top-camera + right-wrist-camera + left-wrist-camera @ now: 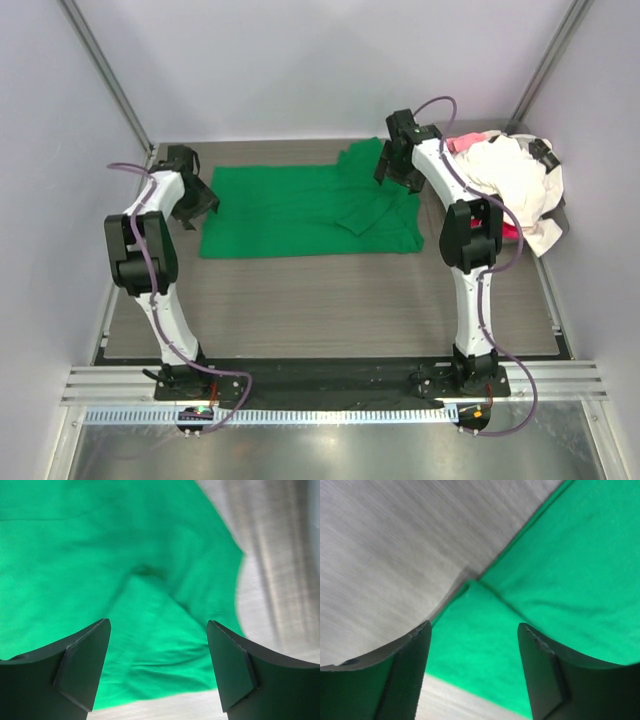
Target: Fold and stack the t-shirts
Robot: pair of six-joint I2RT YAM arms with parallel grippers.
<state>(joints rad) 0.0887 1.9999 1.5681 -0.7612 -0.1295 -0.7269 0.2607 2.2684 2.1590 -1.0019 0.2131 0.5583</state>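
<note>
A large bright green t-shirt (300, 208) lies spread flat across the far middle of the table, with a sleeve folded over near its right end. My left gripper (200, 203) hovers at the shirt's left edge, open, with a green corner (470, 645) showing between its fingers (412, 675) and nothing held. My right gripper (398, 172) hangs open above the shirt's right end, over rumpled green cloth (155, 640). White, pink and red t-shirts (515, 185) lie heaped at the far right.
The heap of shirts sits in a clear plastic bin (545, 215) at the table's right edge. Bare grey wood-grain table (330, 305) runs between the green shirt and the arm bases. White walls close in the back and sides.
</note>
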